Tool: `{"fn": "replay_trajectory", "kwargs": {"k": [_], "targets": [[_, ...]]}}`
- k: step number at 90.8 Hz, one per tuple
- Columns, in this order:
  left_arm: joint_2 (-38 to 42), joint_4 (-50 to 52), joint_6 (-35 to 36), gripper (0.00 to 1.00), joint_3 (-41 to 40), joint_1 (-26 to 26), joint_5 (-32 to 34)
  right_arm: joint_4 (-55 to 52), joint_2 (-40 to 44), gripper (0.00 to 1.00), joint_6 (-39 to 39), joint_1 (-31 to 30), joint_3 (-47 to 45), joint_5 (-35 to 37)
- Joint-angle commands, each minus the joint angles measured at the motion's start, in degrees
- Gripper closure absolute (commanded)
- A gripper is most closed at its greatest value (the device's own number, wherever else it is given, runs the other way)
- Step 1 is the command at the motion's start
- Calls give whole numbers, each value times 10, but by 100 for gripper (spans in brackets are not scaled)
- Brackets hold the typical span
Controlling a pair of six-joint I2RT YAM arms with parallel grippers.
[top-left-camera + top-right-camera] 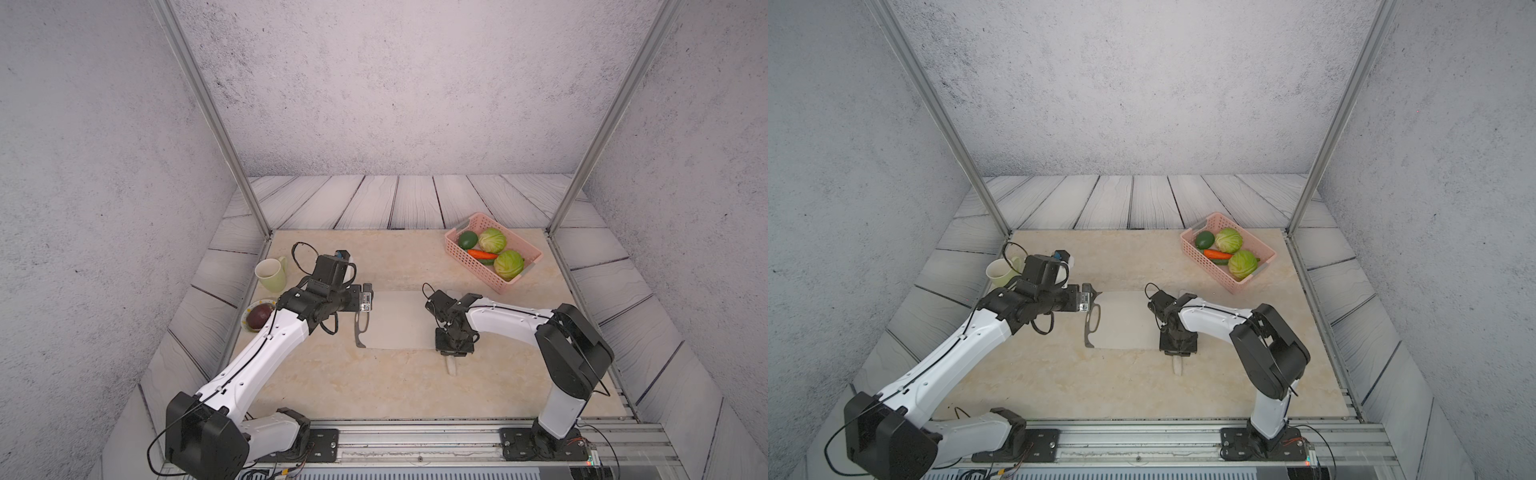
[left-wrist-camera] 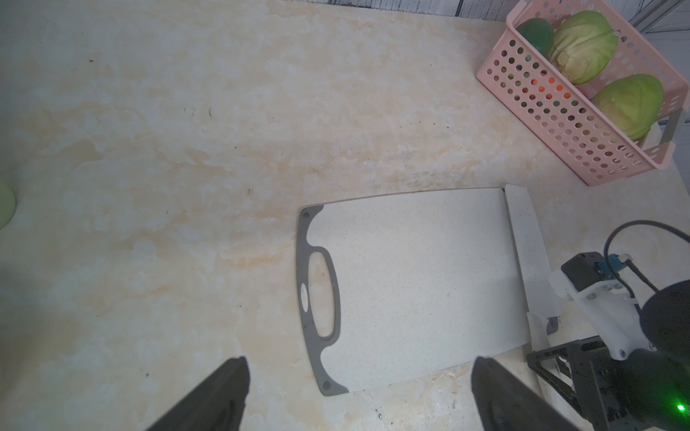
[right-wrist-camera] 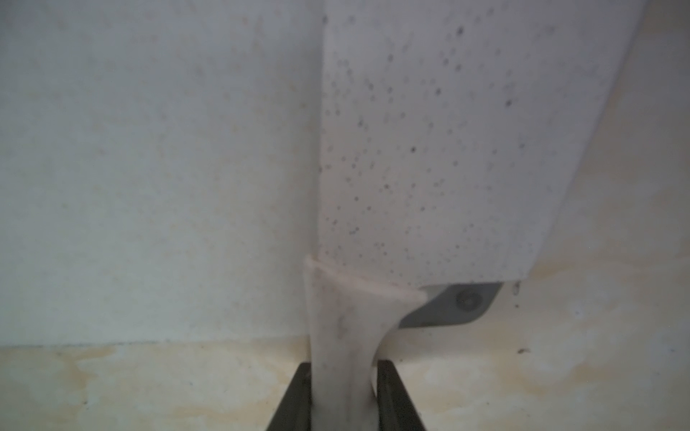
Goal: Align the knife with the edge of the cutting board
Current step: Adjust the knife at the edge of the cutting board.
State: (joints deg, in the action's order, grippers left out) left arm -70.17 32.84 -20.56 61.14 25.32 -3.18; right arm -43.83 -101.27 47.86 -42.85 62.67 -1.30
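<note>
Lying flat on the cutting board (image 3: 149,186), along the end away from its oval slot, the knife (image 3: 448,149) shows a broad, speckled cream blade covering most of the grey trim. The right hand (image 3: 343,392) clamps its smooth whitish handle over the marbled worktop (image 2: 149,130). The left hand (image 2: 360,369) hovers spread wide near the slot end. In both top views the right arm (image 1: 498,316) hides the blade.

Left arm (image 1: 266,345) extends, jaws spread wide; right arm's (image 1: 503,320) wrist points down, jaws pinched.
</note>
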Motion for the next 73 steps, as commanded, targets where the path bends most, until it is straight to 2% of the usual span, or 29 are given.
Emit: {"fn": "replay_trajectory", "kwargs": {"k": [1, 54, 73], "targets": [[-3, 7, 4, 2, 14, 6, 5, -12, 16, 80, -7, -7, 4, 9], [-3, 8, 5, 2, 14, 6, 7, -19, 1, 81, -24, -20, 11, 14], [-3, 7, 5, 2, 14, 6, 7, -21, -5, 77, -32, -21, 10, 13]]}}
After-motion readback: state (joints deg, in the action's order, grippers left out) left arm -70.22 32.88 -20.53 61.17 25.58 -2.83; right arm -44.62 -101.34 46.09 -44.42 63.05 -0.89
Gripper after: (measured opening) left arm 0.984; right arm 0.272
